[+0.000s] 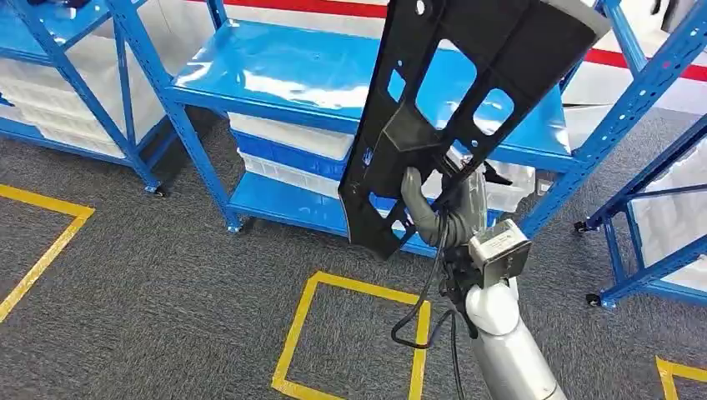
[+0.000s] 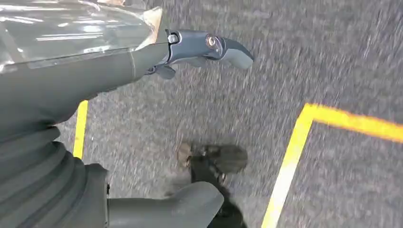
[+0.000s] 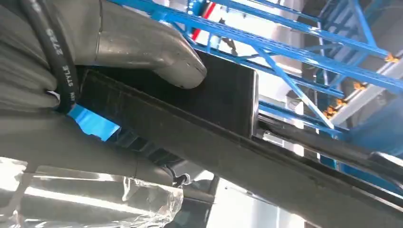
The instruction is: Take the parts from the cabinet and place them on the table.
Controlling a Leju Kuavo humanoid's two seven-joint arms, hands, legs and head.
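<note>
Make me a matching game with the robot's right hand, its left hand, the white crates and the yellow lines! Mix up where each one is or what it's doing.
Things:
1. right hand
2. left hand
3. white crates
4. yellow lines

Places or states:
A. marked on the grey carpet
B. stacked under the blue shelf
C. holds nothing, above the floor
D. grips the long black part

Pairs: 1-D, 2-C, 3-B, 4-A
</note>
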